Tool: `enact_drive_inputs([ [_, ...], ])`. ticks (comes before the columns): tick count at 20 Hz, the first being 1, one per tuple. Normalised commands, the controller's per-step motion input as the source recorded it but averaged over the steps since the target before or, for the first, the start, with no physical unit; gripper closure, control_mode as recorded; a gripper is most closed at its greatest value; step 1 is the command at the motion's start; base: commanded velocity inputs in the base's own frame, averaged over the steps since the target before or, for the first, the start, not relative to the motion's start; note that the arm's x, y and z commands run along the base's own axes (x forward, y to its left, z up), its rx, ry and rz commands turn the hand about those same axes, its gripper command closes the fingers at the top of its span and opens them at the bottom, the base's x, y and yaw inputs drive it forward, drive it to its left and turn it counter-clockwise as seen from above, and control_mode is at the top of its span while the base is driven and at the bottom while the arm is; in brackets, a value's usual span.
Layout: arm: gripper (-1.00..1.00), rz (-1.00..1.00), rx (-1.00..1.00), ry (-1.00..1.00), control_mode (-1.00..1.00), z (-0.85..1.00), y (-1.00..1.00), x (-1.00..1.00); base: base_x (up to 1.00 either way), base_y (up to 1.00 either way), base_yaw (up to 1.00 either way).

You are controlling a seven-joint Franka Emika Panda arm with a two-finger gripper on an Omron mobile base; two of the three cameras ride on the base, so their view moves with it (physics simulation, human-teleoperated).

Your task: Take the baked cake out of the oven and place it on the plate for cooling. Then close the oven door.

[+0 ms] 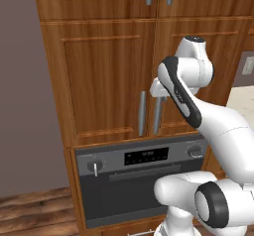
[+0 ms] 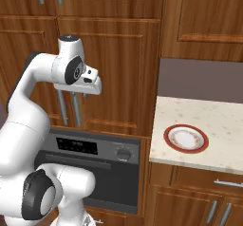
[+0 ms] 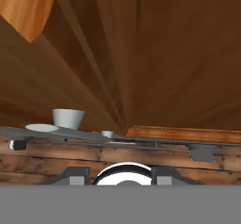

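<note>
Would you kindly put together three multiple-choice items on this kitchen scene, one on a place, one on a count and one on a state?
1. Where does the plate rest?
A. On the pale counter right of the oven
B. On the floor
C. Inside an upper cabinet

2. How many round silver knobs show on the oven's front panel?
A. None
B. Two
C. Five

3. How is the oven door?
A. Lying fully open
B. Removed
C. Shut

Answers:
1. A, the right base view shows it on the speckled counter beside the oven.
2. B, the left base view shows one at each end of the display strip.
3. C, it stands flat and upright under the display strip.
</note>
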Motion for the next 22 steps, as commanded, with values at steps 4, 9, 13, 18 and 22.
enact_drive_inputs([
  [4, -1.00, 0.00, 0.00, 0.00, 1.00, 0.00, 0.00, 0.00, -0.09, 0.00, 0.00],
  [9, -1.00, 0.00, 0.00, 0.00, 1.00, 0.00, 0.00, 0.00, -0.53, -0.35, 0.00],
  [13, -1.00, 0.00, 0.00, 0.00, 1.00, 0.00, 0.00, 0.00, -0.89, -0.88, 0.05],
  [18, -1.00, 0.00, 0.00, 0.00, 1.00, 0.00, 0.00, 0.00, -0.45, -0.78, 0.21],
  [22, -1.00, 0.00, 0.00, 0.00, 1.00, 0.00, 0.00, 0.00, 0.00, -0.55, 0.51],
])
